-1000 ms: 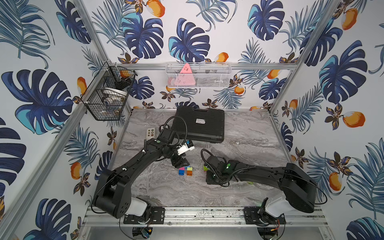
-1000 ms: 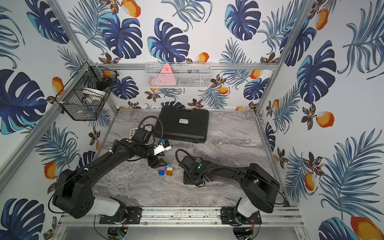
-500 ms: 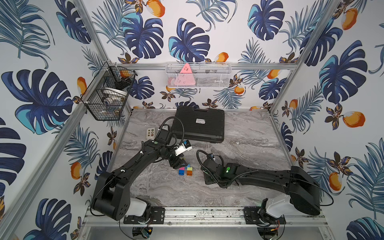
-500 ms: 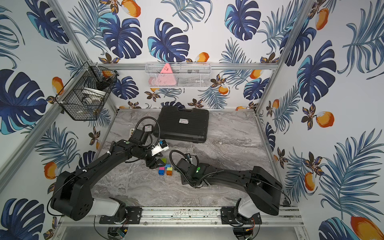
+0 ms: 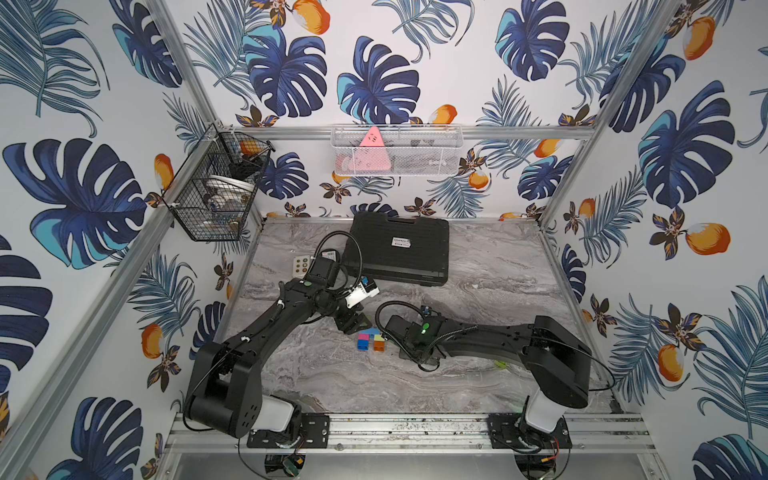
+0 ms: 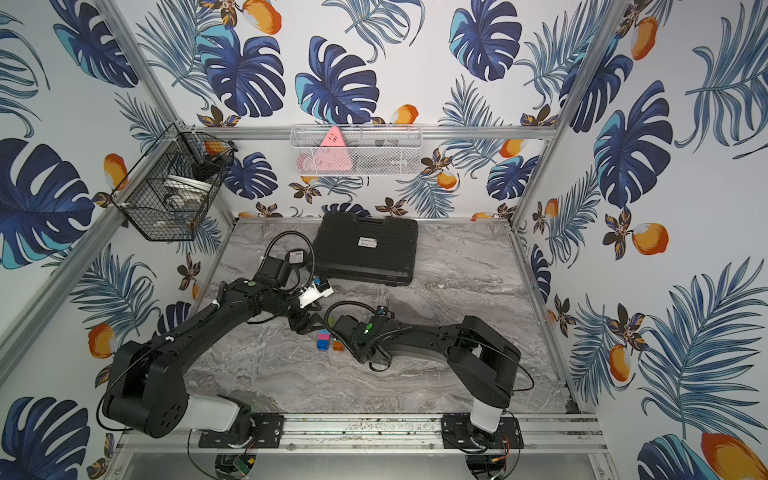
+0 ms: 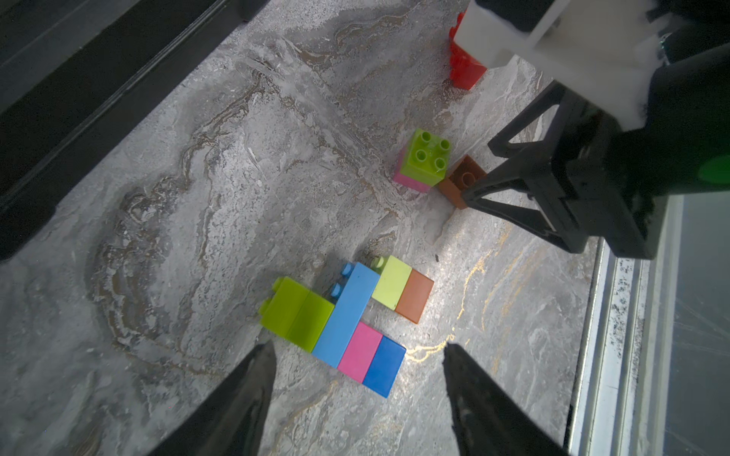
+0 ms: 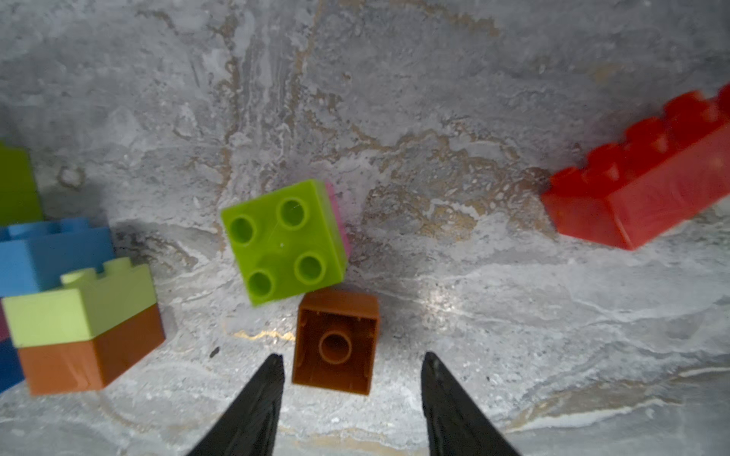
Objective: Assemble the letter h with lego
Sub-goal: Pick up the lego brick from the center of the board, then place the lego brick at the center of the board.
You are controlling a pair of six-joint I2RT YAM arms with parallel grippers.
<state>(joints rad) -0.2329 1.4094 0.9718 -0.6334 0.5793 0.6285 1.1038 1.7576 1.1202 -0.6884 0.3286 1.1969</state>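
On the table [image 8: 513, 316], between my right tool's [image 8: 352, 357] parted, empty jaws, an orange brick [image 8: 335, 343] lies hollow side up, just beside the green-on-pink stack [image 8: 284, 241]. I should centre, close squarely on its flat walls, then lift clear. My left tool [image 7: 358, 347] hangs open over the flat lego assembly [image 7: 347, 312].

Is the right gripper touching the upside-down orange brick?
Apart. In the right wrist view, the right gripper straddles the orange brick, table showing on both sides.

Black case [image 5: 419, 266] (closed) on marble table [image 5: 498, 270].
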